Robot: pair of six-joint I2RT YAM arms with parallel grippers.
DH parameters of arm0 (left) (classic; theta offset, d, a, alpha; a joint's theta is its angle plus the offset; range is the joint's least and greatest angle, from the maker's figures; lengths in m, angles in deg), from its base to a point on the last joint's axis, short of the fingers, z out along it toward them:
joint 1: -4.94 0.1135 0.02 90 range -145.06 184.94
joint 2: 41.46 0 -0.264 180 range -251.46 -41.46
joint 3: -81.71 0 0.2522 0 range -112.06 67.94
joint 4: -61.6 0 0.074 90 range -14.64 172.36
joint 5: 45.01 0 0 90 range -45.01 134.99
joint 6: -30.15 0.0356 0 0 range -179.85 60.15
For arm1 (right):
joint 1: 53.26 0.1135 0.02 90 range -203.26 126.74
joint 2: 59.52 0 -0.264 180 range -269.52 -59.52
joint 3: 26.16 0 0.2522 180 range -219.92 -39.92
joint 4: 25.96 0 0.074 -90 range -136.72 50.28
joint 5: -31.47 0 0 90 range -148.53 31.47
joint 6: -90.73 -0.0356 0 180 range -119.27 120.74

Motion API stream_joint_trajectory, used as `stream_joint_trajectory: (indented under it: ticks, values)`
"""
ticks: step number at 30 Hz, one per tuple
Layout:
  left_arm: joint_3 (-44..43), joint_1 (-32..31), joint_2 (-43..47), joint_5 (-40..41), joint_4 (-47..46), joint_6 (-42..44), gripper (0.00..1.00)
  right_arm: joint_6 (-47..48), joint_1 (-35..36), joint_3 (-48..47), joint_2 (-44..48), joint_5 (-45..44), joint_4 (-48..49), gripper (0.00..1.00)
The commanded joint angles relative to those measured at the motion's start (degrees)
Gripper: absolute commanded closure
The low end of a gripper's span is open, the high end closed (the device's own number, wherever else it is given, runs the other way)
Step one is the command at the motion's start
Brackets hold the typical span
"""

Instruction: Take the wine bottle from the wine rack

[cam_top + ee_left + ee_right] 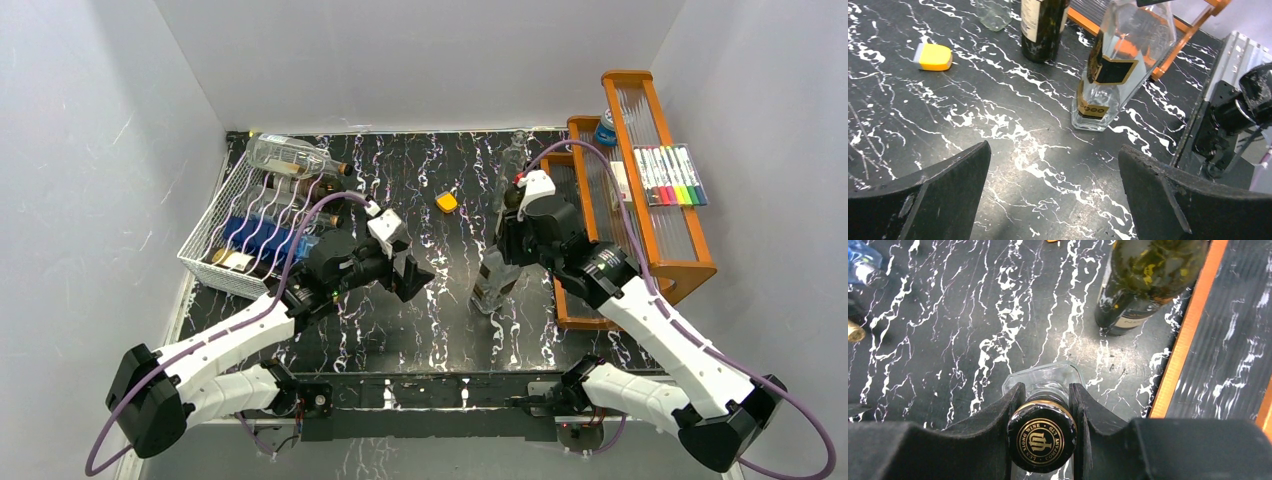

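The white wire-grid wine rack [225, 215] sits at the far left with several bottles lying in it, a clear one [290, 157] on top. A clear square wine bottle [495, 283] with black and gold labels [1108, 70] stands on the black marble table right of centre, off the rack. My right gripper [508, 252] is shut on its neck just under the black cap [1042, 442], with a finger on each side [1044, 390]. My left gripper [415, 275] is open and empty [1054, 150], high over the table to the left of that bottle.
A dark green bottle [1043, 25] [1143, 285] stands just behind the clear one, with a clear glass one [513, 160] farther back. A small yellow block [446, 202] lies mid-table. An orange wooden tiered shelf [690, 265] with markers [670, 175] stands at the right.
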Motion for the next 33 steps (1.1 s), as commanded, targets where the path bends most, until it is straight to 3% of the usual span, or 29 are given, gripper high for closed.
stream_joint_trajectory:
  ticks: [1, 6, 18, 28, 33]
  values:
    - [-2.69, 0.12, 2.8, 6.24, 1.38, -0.25, 0.02, -1.96, -0.77, 0.09, 2.65, -7.8, 3.81, 1.0]
    - [-3.24, 0.21, 4.5, 10.68, 3.38, -0.54, 0.02, -2.79, -2.17, 2.01, 4.2, -10.74, 5.66, 1.0]
    - [-3.28, 0.21, 7.18, 12.84, 5.94, 0.0, 0.02, -1.41, -6.62, 0.91, 0.79, -15.62, 6.14, 1.0]
    - [-4.03, 0.24, 5.37, 14.08, 5.77, -0.48, 0.02, -0.42, -7.83, 5.02, 0.71, -12.0, 9.85, 0.99]
    - [-4.3, 0.3, 4.9, 14.53, 5.53, -0.54, 0.02, -0.16, -7.88, 5.38, 1.32, -9.33, 9.39, 0.72]
